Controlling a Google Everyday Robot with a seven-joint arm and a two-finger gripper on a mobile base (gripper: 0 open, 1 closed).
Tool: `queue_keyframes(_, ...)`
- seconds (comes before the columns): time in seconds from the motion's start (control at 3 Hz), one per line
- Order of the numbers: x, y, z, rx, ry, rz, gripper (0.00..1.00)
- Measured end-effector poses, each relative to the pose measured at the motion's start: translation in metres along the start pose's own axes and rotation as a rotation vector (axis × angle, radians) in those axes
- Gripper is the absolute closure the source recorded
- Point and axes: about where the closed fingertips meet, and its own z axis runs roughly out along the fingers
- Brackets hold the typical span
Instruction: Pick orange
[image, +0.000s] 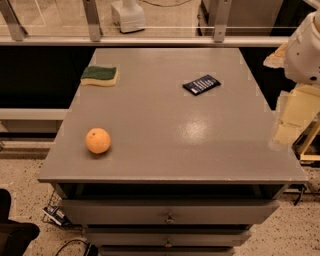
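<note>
The orange (98, 140) is a small round fruit resting on the grey table top (175, 115), near the front left corner. My gripper (286, 131) is pale yellow and hangs from the white arm (306, 50) at the right edge of the view. It is just beyond the table's right edge and far to the right of the orange, holding nothing that I can see.
A green-and-yellow sponge (100, 76) lies at the back left of the table. A dark blue packet (201, 84) lies at the back, right of centre. Drawers (169, 212) sit under the front edge. A glass railing (150, 30) runs behind the table.
</note>
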Motion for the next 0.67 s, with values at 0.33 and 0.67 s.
queue_keyframes(0.33, -0.0004, -0.0001, -0.0004, 0.002, -0.002, 0.0, 0.0)
queue_keyframes(0.67, -0.0101, 0.0025, 0.0066, -0.003, -0.058, -0.015, 0.0)
